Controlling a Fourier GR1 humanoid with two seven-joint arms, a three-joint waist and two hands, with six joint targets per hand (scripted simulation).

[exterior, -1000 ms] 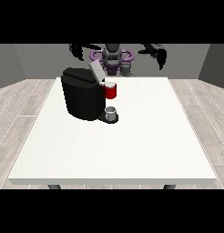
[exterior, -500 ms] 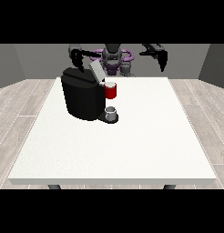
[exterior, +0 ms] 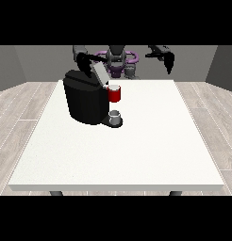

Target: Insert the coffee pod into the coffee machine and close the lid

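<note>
Two black hands I see: one at the view's left (exterior: 83, 61) sits behind the big black coffee machine (exterior: 85, 97) with its grey lid (exterior: 100, 74) up; I can't tell its fingers. Near the table's (exterior: 136, 150) far edge, the red pod holder (exterior: 115, 94) sticks out. The hand at the view's right (exterior: 169, 61) hangs with fingers relaxed, holding nothing.

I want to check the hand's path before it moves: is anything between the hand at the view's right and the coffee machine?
Nothing visible stands between them. The hand at the view's right hangs over the table's far edge, and the coffee machine, its lid up, sits toward the view's left.
</note>
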